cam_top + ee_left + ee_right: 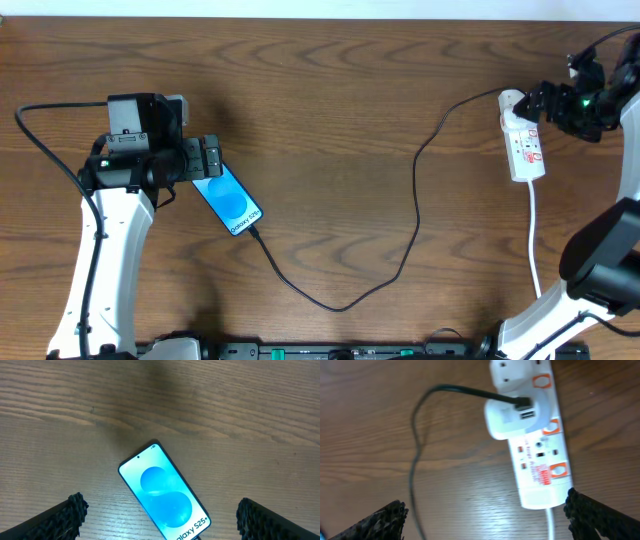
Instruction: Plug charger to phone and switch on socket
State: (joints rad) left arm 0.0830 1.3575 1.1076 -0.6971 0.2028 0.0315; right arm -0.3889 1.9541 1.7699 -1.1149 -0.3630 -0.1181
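Overhead straight down, whole table [330, 100]; left wrist close over phone [165, 495], right wrist close over socket [540, 460].

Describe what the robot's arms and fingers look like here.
Both match: the left arm and right arm have white lower links and black joints and wrist housings. A black cable loops off the left one; a green light glows on the right wrist. The fingers are black with a rough, knobbly surface.

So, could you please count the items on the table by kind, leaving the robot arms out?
Phone: 1
Black charger cable: 1
White power strip: 1
White adapter plugged into the strip: 1
Total: 4
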